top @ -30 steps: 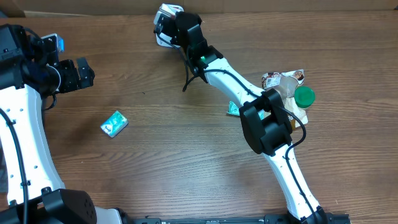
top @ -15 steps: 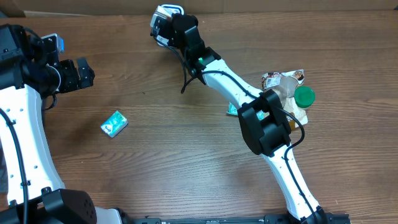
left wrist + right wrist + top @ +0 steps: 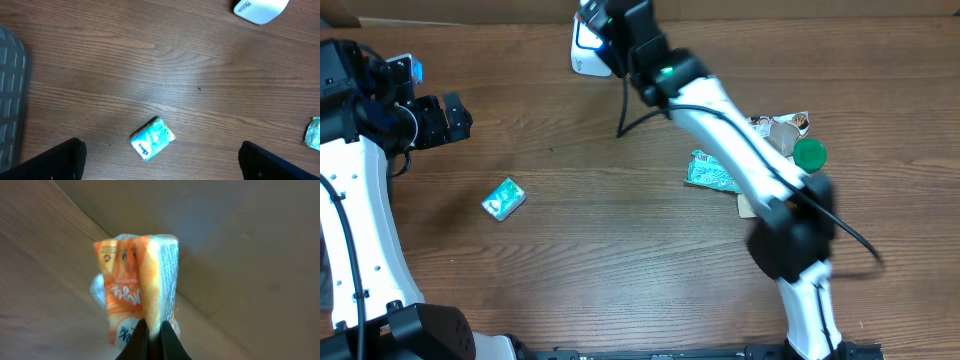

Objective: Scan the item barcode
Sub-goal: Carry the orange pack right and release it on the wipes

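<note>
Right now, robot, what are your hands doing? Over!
Left gripper open, empty, off to the side. Right gripper shut on orange packet, up by the white scanner. Teal packet on the table, not in the way.

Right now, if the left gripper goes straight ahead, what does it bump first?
Probably the small teal-and-white soft packet lying on the brown wooden table, nearly centred ahead of the open left gripper; depth is unclear, so it might touch bare wood first.
</note>
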You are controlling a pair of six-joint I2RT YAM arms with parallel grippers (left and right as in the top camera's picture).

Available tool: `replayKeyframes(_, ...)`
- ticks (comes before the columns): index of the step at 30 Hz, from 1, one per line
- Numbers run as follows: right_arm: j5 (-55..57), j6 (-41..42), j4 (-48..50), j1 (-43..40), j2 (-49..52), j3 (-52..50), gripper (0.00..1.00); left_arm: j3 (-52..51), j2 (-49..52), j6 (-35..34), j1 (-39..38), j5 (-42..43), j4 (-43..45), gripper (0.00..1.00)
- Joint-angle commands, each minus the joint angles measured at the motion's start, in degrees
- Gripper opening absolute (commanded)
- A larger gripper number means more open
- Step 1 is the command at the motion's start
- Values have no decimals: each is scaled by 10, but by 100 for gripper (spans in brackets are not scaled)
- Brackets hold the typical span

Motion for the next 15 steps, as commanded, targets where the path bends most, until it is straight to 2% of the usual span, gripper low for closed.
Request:
replayKeyframes(1,-50,204,-94,-6,-110,9,4,0,-4,16,-1,2,2,100)
replayKeyframes(5,-95,290,-250,-24,-164,9,4,0,-4,16,-1,2,2,99)
replayKeyframes(9,-113,346,-381,-55,-175,8,4,0,-4,16,-1,2,2,100)
replayKeyframes(15,-124,372,-504,-105,-155,-30,4,0,-4,16,-1,2,2,100)
